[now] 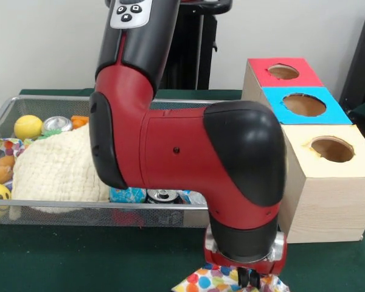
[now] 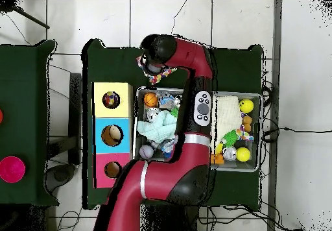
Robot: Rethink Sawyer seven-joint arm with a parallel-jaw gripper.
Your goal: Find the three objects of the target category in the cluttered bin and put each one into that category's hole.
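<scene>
My gripper (image 1: 249,278) is low at the picture's bottom edge, in front of the wire mesh bin (image 1: 79,208) and outside it. It is shut on a white polka-dot cloth (image 1: 216,281). In the overhead view the gripper (image 2: 152,69) and the cloth (image 2: 155,78) are over the green table beyond the bin's (image 2: 261,131) edge. The cream waffle cloth (image 1: 55,170) lies heaped in the bin; it also shows in the overhead view (image 2: 227,115). The yellow-topped box's hole (image 1: 331,149) is to the right; in the overhead view (image 2: 111,100) something multicoloured shows inside it.
Blue-topped (image 1: 304,104) and red-topped (image 1: 283,72) boxes stand behind the yellow one. The bin holds yellow balls (image 1: 27,126), cans (image 1: 56,124), an orange toy (image 1: 0,173) and a teal cloth (image 2: 159,130). My arm's elbow (image 1: 188,158) spans the bin.
</scene>
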